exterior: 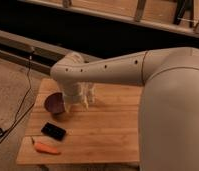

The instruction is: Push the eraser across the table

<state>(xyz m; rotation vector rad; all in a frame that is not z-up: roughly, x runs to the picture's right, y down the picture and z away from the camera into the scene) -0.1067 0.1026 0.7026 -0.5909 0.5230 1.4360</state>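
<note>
While the pale gripper (80,100) hangs over the light wooden plank table (113,132) just beside the dark purple round bowl (54,103), part open, the small flat black rectangular eraser (53,131) lies apart from it, between that bowl and the orange carrot (46,148).

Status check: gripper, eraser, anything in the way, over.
Gripper above table, beside bowl, apart from eraser. Eraser flat near table's left edge. Carrot lies close beside it, camera side.

Dim warm light, jaws above table (110,132)
</note>
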